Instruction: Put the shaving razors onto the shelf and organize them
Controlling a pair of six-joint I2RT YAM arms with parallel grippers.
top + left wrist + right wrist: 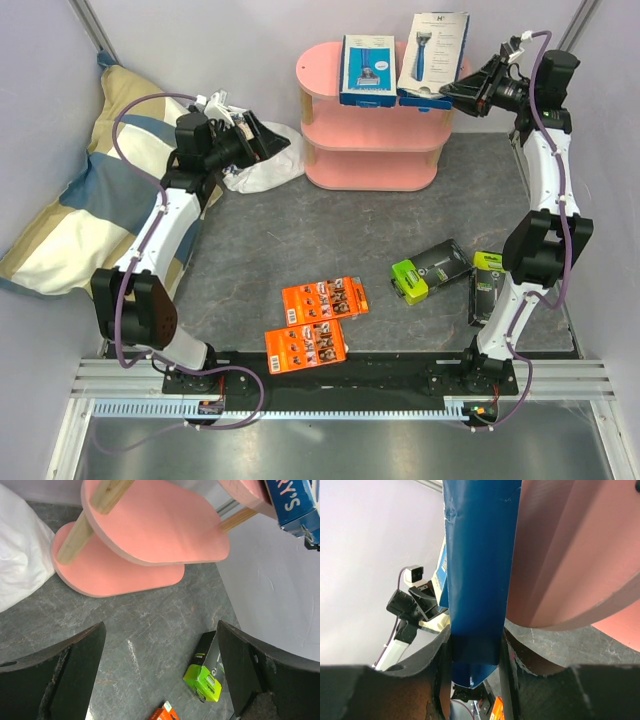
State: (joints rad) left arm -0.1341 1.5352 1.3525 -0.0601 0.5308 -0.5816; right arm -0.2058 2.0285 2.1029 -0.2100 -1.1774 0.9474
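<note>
The pink shelf [375, 130] stands at the back. A blue box [367, 68] stands on its top board. My right gripper [452, 92] is shut on the white box with the blue razor [432, 50], holding it upright at the top board's right end. In the right wrist view, the box's blue side [477, 555] is pinched between the fingers [440, 665] beside the pink board [570, 555]. My left gripper [275, 140] is open and empty, left of the shelf. Two orange cards [324, 299] [306, 346], a lime-green-and-black box [430, 270] and a black box [486, 285] lie on the table.
A white plastic bag [262, 165] lies under my left gripper, against the shelf's left side. A striped pillow [80, 180] fills the far left. In the left wrist view are the shelf's lower boards [150, 525], the green box [207, 672] and the bag [20, 570].
</note>
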